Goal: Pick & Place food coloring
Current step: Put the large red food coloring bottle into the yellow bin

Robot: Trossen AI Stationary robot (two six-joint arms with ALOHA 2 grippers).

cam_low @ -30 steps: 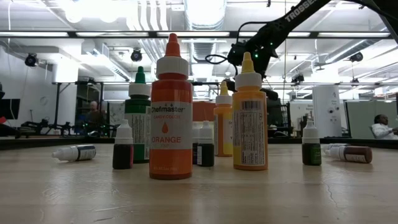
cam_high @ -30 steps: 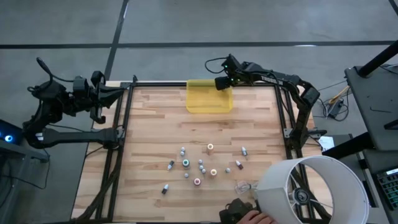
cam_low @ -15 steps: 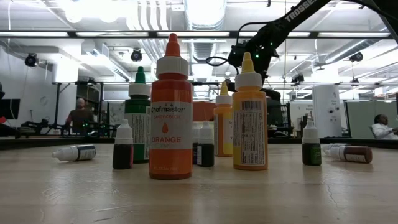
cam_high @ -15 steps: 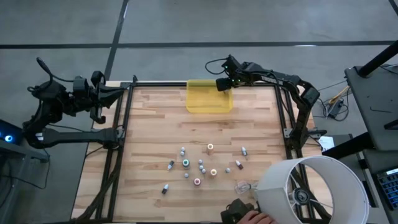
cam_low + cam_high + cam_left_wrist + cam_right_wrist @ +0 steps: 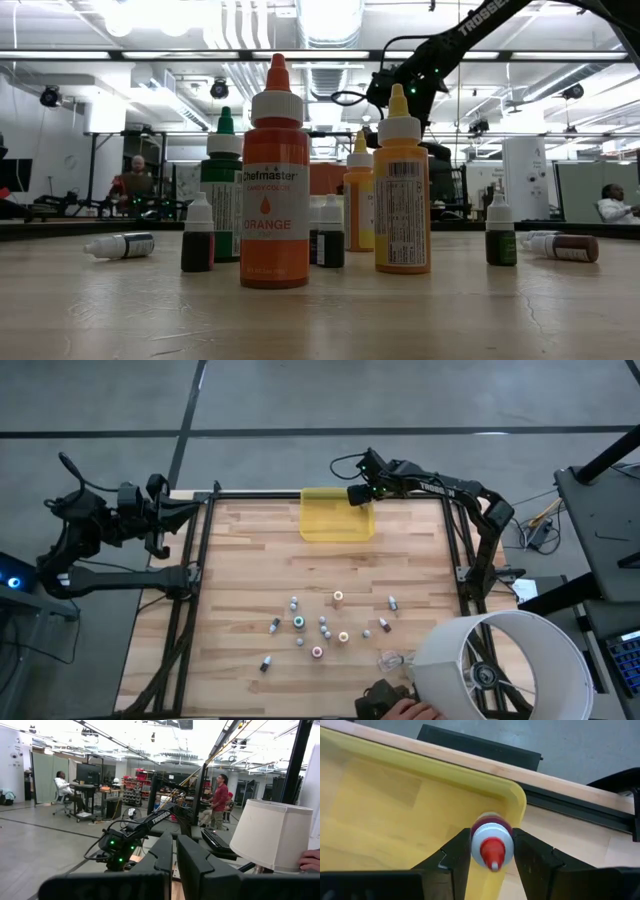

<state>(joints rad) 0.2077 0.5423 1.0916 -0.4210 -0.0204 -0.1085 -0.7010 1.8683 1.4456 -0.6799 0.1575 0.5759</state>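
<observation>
Right hand [image 5: 492, 851] grasps a red-capped bottle [image 5: 491, 841] over the tray's [image 5: 335, 522] two-o'clock corner, poised for dropping in. Left hand [image 5: 173, 857], clenched, waits off the worktop's [image 5: 240, 575] ten-o'clock corner.

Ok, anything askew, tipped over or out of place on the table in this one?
Mostly tidy. Four small bottles lie on their sides: two at the bottle cluster's left, two at its right. The lamp's clear glass base sits near the bottle cluster. The right gripper holds a red-capped bottle over the yellow tray.
</observation>
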